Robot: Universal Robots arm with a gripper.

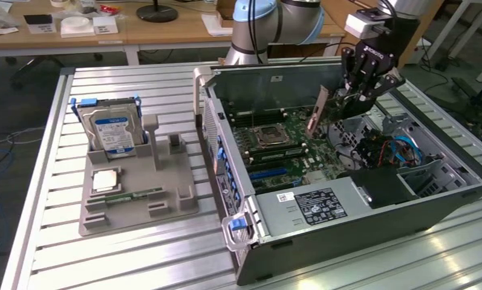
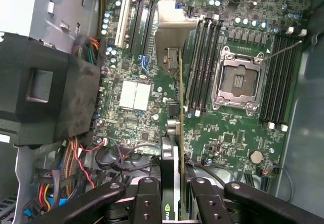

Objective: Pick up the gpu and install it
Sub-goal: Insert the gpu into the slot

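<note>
The gripper hangs inside the open computer case. Its jaws are closed on the gpu, which stands on its thin edge between the fingers. The gpu is inside the case, over the motherboard and near the empty processor socket. Whether it touches a slot cannot be told. Outside the case, at the exterior view's left, a hard drive stands in a grey holder.
</note>
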